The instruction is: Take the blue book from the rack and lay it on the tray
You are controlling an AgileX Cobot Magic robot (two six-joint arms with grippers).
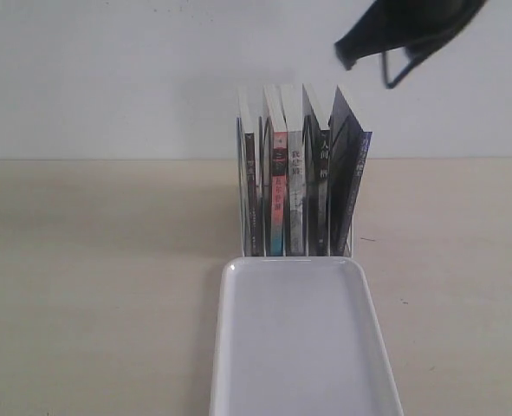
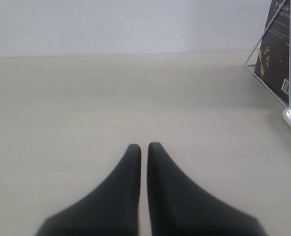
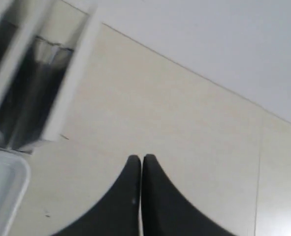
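Observation:
The rack (image 1: 295,247) stands at the far end of the tray (image 1: 301,347) and holds several upright books. The blue book (image 1: 354,178) is the rightmost one, with a bluish spine, leaning to the right. My right gripper (image 1: 347,55) hangs shut and empty above and slightly right of it. In the right wrist view this gripper (image 3: 141,158) is over bare table, with the blurred rack (image 3: 32,88) and a tray corner (image 3: 18,172) off to one side. My left gripper (image 2: 144,146) is shut and empty over the table, far from the rack (image 2: 278,54).
A black-spined book (image 1: 321,186) and a pink-and-teal-spined book (image 1: 276,195) stand beside the blue one. A dark cover with a white barcode (image 2: 289,87) shows at the rack's end in the left wrist view. A white wall backs the beige table (image 1: 91,286).

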